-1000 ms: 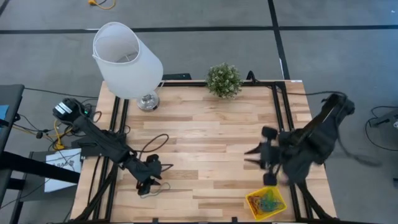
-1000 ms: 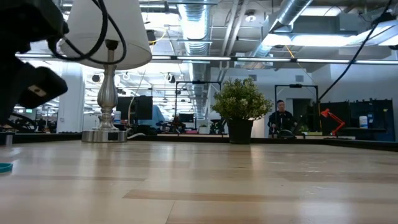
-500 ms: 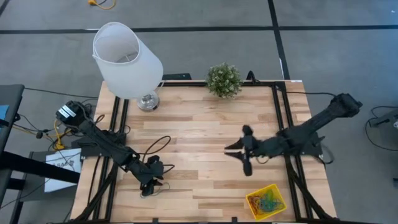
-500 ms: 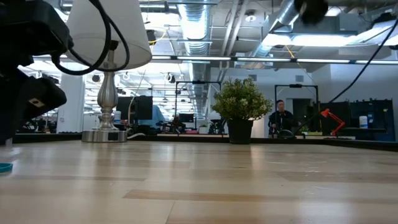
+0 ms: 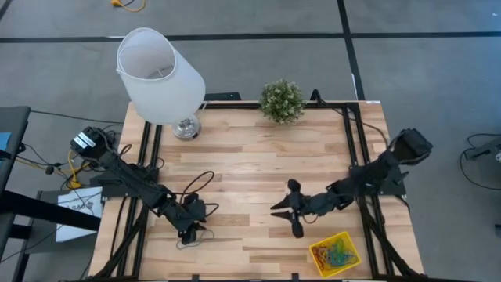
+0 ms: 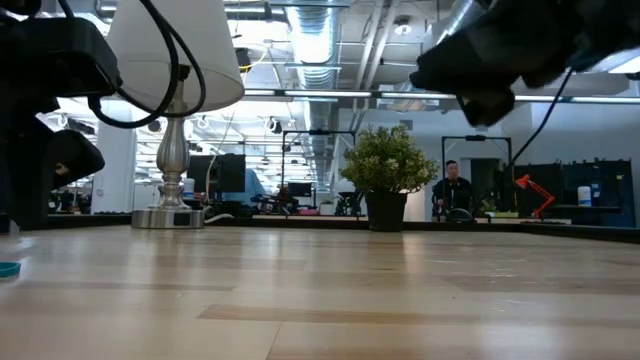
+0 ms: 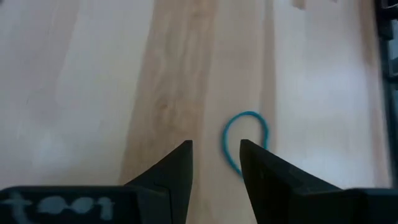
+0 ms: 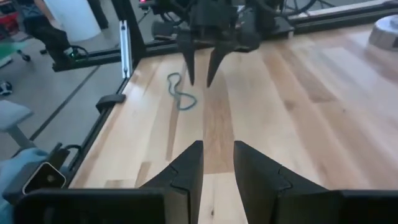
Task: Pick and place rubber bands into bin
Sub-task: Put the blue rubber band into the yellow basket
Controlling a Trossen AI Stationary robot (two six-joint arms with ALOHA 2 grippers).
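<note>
A grey-blue rubber band (image 7: 244,140) lies flat on the wood near the table's near left corner; it also shows in the right wrist view (image 8: 179,93) and at the low view's edge (image 6: 6,268). My left gripper (image 7: 216,149) is open and points down over it, one fingertip (image 7: 249,152) right beside the loop; whether they touch, I cannot tell. My right gripper (image 5: 286,213) is open and hangs over the table's middle near side, pointing toward the left gripper (image 8: 202,68). The yellow bin (image 5: 334,254) sits at the near right corner with several coloured bands inside.
A lamp with a white shade (image 5: 160,74) stands at the far left corner and a small potted plant (image 5: 282,100) at the far edge. A black cable loop (image 5: 196,184) lies by the left arm. Black frame rails (image 5: 351,149) run along both sides.
My right gripper has swung from beside the bin toward the table's left and out over the middle, staying open. My left gripper has sunk a little toward the grey-blue band.
</note>
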